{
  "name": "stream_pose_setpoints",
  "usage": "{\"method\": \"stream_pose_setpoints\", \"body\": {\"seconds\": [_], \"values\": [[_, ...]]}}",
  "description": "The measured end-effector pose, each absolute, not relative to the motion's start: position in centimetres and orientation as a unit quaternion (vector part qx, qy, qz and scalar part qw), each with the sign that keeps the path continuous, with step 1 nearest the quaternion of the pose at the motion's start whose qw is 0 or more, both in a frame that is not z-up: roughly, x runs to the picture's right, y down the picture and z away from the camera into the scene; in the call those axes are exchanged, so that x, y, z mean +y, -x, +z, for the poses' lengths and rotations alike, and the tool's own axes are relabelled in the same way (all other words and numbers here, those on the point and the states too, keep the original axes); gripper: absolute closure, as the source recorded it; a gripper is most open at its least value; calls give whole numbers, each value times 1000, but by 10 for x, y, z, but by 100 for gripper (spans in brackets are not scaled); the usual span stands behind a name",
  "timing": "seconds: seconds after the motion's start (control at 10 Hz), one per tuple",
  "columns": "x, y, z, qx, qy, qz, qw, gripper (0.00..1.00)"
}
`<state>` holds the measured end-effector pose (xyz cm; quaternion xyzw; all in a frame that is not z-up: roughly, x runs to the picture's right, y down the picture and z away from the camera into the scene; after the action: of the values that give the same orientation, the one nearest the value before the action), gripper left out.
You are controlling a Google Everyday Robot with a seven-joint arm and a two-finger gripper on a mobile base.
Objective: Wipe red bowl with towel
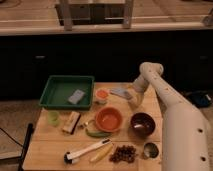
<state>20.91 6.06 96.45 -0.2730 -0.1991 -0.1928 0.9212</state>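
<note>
- Camera view: the tool (133,99) is hanging low over the far right part of the counter (50,144), at the end of the arm that is bending down from its raised elbow. Its fingers are standing spread, with nothing pinched between them.
- The towel (120,92) is lying flat near the counter's far edge, just left of the tool and right of the small cup (102,94). Whether the tool is touching the cloth cannot be told.
- The red bowl (108,119) is sitting upright around the middle of the counter, nearer the front edge than the towel and apart from it. A dark bowl (142,124) is sitting just to its right.
- The tray (67,77) is occupying the far left corner and is holding a grey-blue block (76,96), which is thicker than the towel and is playing no part here.
- Along the front edge a white-handled brush (86,149) and a metal cup (150,150) are lying clear of both the towel and the red bowl.
- Judging by this, the task is only beginning. The towel is not yet lifted, no cloth is meeting the red bowl, and no wiping is showing.
- What is remaining looks like nearly everything:
  - closing on the towel and raising it
  - carrying it toward the middle of the counter
  - rubbing it over the red bowl
</note>
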Motion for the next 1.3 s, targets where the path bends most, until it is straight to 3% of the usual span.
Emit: {"method": "stream_pose_setpoints", "body": {"seconds": [1.3], "values": [[60,-218,955,-208,264,-211,918,20]]}}
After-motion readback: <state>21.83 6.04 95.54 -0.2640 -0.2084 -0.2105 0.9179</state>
